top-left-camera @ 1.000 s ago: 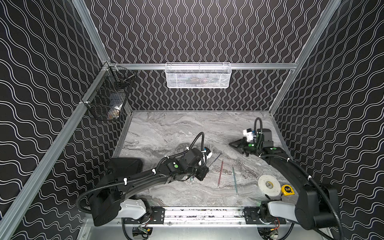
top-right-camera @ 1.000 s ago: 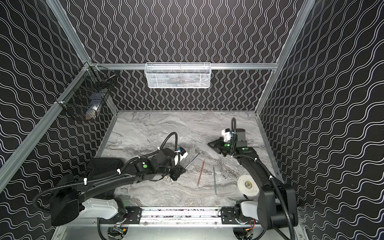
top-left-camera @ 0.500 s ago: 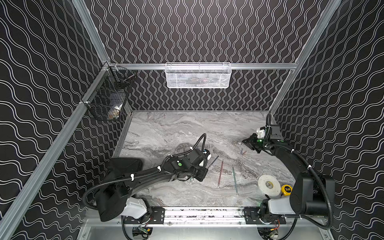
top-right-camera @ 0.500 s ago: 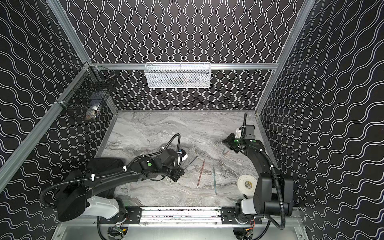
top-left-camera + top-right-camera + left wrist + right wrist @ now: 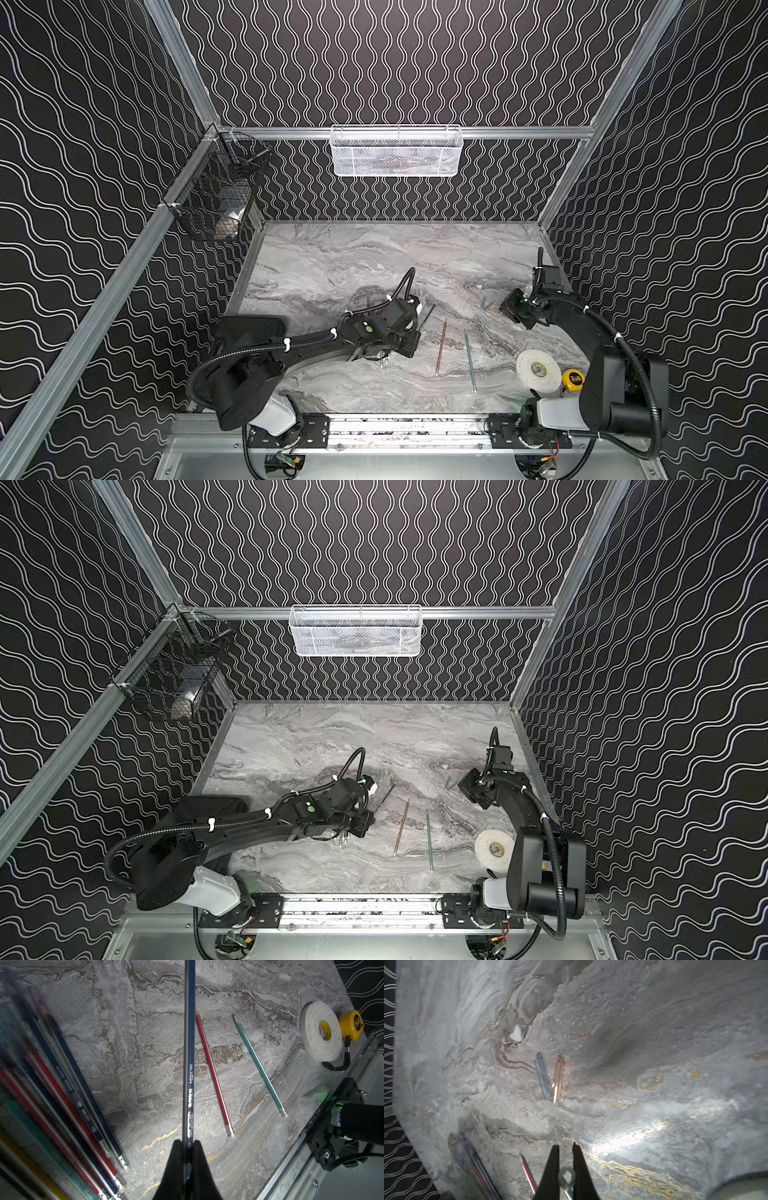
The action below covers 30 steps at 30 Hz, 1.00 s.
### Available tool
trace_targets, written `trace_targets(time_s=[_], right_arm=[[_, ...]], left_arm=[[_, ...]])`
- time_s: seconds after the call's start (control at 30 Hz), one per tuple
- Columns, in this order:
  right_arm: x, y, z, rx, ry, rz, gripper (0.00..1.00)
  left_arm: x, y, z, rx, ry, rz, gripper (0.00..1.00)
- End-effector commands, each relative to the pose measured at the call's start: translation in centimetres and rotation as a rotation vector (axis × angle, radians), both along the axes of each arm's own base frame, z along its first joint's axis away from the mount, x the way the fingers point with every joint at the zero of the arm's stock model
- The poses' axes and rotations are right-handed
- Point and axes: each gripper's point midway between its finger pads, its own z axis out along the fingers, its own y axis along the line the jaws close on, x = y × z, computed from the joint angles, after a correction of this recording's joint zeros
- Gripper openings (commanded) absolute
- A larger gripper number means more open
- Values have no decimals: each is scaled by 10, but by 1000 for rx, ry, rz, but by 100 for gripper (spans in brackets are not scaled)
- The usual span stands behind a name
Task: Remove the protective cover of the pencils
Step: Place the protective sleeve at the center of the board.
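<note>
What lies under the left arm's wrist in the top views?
Pencils: only their silvery ends poke out beneath the left arm in both top views. The arm covers their shafts there, so their number and colours cannot be told from above.

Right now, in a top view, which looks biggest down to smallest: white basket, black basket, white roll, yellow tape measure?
1. white basket and black basket: they look about alike, so tied.
2. white roll.
3. yellow tape measure.
</note>
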Motion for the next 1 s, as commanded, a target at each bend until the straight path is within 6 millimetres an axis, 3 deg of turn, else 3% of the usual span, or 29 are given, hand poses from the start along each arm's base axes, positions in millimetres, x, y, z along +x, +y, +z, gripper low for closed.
trace_targets(time_s=[0.0, 0.17, 0.47, 0.7, 0.97], right_arm=[[-2, -12, -6, -44, 38, -10, 0], [0, -18, -15, -27, 45, -38, 0], [-1, -28, -22, -43, 70, -53, 0], [5, -27, -25, 21, 69, -75, 0], [14, -16, -29, 96, 42, -60, 0]], left_arm=[[7, -3, -6, 2, -13, 16, 0], [3, -10, -22, 0, 37, -1, 0], [-1, -12, -30, 17, 53, -44, 0], [-9, -4, -41, 38, 112, -11, 0], [-21, -8, -55, -24, 195, 12, 0]])
